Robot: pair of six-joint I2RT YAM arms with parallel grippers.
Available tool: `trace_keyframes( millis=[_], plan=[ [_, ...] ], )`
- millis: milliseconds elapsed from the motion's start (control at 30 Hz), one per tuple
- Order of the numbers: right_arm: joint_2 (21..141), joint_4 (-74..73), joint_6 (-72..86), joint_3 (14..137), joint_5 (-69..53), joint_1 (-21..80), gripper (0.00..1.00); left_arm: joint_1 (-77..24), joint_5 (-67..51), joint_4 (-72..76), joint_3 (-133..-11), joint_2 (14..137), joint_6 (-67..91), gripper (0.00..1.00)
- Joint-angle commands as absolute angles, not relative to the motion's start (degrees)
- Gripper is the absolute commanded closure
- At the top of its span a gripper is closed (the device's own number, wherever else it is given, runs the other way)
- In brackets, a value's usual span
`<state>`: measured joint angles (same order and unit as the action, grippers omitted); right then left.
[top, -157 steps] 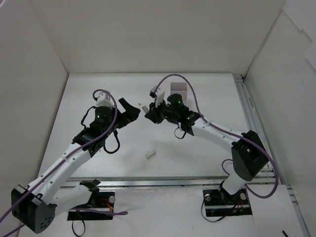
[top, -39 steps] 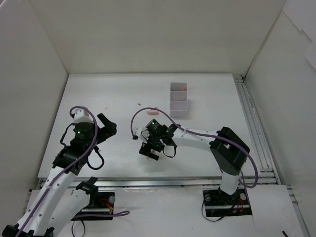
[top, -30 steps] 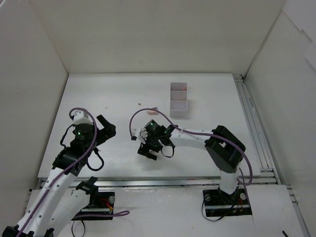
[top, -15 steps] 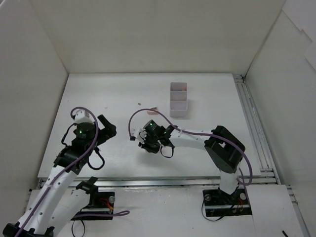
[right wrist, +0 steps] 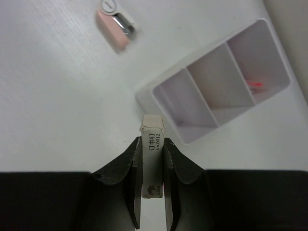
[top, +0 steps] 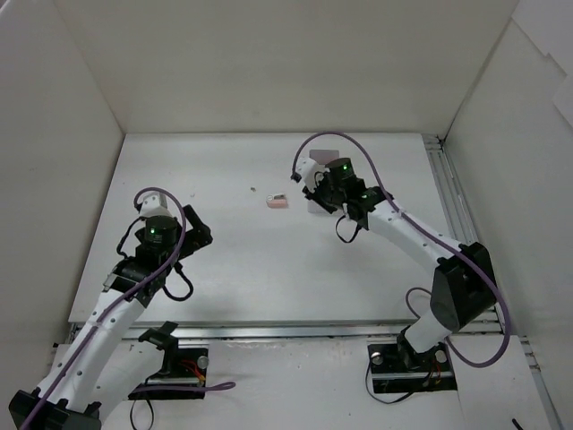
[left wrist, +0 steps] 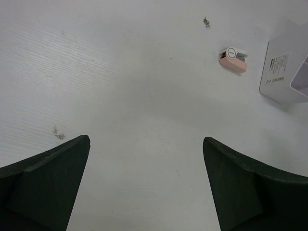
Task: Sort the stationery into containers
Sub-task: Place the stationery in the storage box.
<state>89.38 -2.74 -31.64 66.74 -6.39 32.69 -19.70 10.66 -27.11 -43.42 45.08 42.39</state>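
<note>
Partly sorted: far compartment of white box (right wrist: 202, 98) holds something pink-red (right wrist: 255, 84). Cream staple box (right wrist: 152, 132) clamped in right jaws, just short of near compartment. Pink block (right wrist: 114, 30) lies loose on tabletop (left wrist: 120, 96); left jaws open, empty.

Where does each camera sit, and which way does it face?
Top external: above, behind the bases, looking down at the white table; both arms show.
Left wrist: facing the table, open left gripper framing bare table, a pale pink block and white plastic compartment box at upper right.
Right wrist: above that box, right gripper clamping a cream printed block.
All three share the pale pink block.
</note>
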Motion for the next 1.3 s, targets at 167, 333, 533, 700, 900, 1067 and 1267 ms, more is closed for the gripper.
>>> trace_keyframes(
  millis=[167, 333, 533, 700, 900, 1067, 1267],
  plan=[
    [93.86, -11.41, -46.22, 78.56, -9.06, 25.58, 1.0, -18.29, 15.12, -24.34, -48.16, 45.96, 41.4, 0.0],
    [95.8, -17.05, -53.59, 82.7, -16.69, 24.0, 1.0, -17.75, 15.29, -24.08, -48.51, 47.19, 41.75, 0.0],
    [98.0, -18.28, -57.82, 83.58, -16.44, 23.55, 1.0, -17.75, 15.56, -23.99, -49.22, 50.36, 42.89, 0.0],
    [101.59, -18.28, -57.83, 86.3, -18.98, 22.68, 1.0, -17.75, 15.82, -22.86, -49.04, 51.41, 43.33, 0.0],
    [106.87, -18.28, -57.57, 90.26, -18.99, 22.32, 0.98, -17.75, 16.26, -22.32, -50.18, 53.08, 42.45, 0.0],
    [109.16, -18.28, -57.48, 91.06, -18.46, 22.32, 0.97, -17.75, 16.7, -22.94, -51.68, 55.02, 41.75, 0.0],
    [111.27, -18.28, -57.22, 92.19, -18.28, 22.06, 0.88, -17.75, 16.35, -22.5, -52.38, 56.69, 41.31, 0.0]
  ],
)
